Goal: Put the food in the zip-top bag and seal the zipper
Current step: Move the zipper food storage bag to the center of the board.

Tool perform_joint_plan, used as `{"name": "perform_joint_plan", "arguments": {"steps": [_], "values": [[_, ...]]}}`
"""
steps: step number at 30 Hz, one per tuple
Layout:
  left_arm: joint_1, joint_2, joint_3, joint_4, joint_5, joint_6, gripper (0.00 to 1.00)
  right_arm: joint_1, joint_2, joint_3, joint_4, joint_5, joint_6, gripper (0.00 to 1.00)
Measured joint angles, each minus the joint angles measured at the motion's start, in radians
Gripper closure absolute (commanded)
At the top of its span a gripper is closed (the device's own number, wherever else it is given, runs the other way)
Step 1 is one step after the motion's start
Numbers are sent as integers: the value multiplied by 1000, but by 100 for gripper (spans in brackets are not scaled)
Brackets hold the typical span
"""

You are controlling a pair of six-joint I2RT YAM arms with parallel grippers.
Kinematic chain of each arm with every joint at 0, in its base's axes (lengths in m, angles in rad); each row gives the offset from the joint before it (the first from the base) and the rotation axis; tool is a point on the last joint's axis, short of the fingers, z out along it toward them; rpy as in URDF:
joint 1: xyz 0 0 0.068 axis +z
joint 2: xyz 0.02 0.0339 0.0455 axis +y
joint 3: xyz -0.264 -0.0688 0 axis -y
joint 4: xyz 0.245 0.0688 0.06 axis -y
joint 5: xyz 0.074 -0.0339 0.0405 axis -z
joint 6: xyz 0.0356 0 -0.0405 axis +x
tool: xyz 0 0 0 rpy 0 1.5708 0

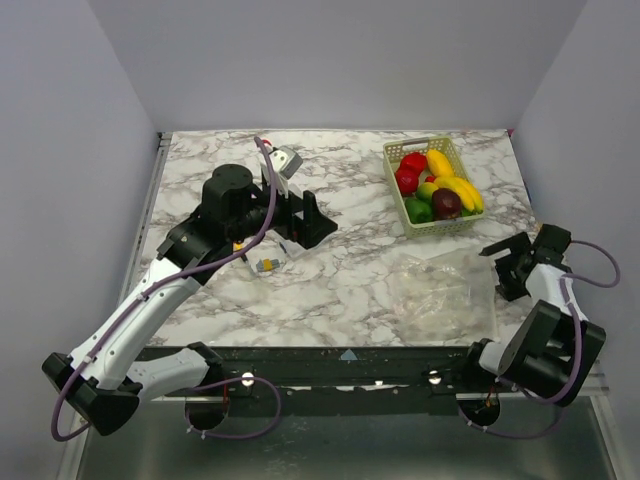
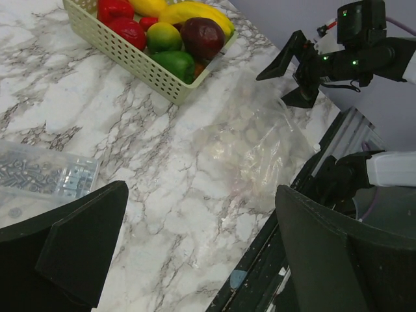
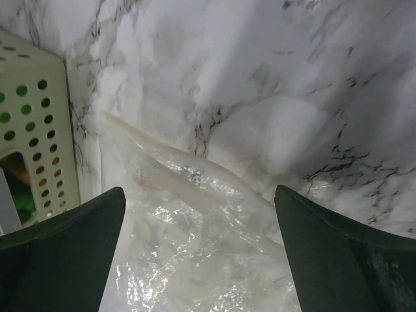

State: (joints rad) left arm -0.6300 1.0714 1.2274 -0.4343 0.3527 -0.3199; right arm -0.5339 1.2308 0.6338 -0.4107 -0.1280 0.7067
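The food point(image 1: 436, 185) sat piled in a pale green mesh basket point(image 2: 123, 55) at the far right of the marble table point(image 1: 340, 285). It held two red pieces point(image 2: 127, 29), a yellow banana point(image 2: 195, 12) lying along the top, a yellow-green fruit point(image 2: 162, 36), a dark maroon one point(image 2: 203, 36) and a deeper green one point(image 2: 174, 63) pressed against the near wall. All the visible food was inside the basket.

The zip-top bag point(image 1: 435, 290) lay flat and crinkled on the marble, just on the near side of the basket, close to the table's right front corner. It was so clear that the veining showed through it. From the right wrist view one edge of it ran diagonally beside the basket's corner; whether its mouth was pressed shut could not be told.

A clear plastic case of screws and small hardware lay well to the left, near the left arm.

The left gripper point(image 2: 201, 195) hovered over bare marble mid-table, its fingers spread wide and holding nothing. The right gripper point(image 3: 198, 195) hung directly over the bag, by the basket — its fingers likewise fully apart and empty, clear of the plastic.
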Motion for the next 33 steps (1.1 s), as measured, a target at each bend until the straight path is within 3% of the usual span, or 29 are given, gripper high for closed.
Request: {"name": "perform_joint_plan", "arguments": {"steps": [6,12,16,22,28,33], "values": [[0,2,-6,6,42,-6,1,0,-39,-113,70,-167,2,1],[0,18,-7,7,72,-11,1,74,-238,-247,81,-271,69,3],[0,32,-8,8,81,-17,1,263,-345,-282,105,-289,183,4],[0,45,-14,18,99,-29,1,652,-388,-295,211,-238,405,4],[0,51,-27,30,116,-43,1,1033,-249,-240,322,-105,550,7],[0,66,-30,30,122,-48,1,1134,-131,-98,286,-3,504,6]]}}
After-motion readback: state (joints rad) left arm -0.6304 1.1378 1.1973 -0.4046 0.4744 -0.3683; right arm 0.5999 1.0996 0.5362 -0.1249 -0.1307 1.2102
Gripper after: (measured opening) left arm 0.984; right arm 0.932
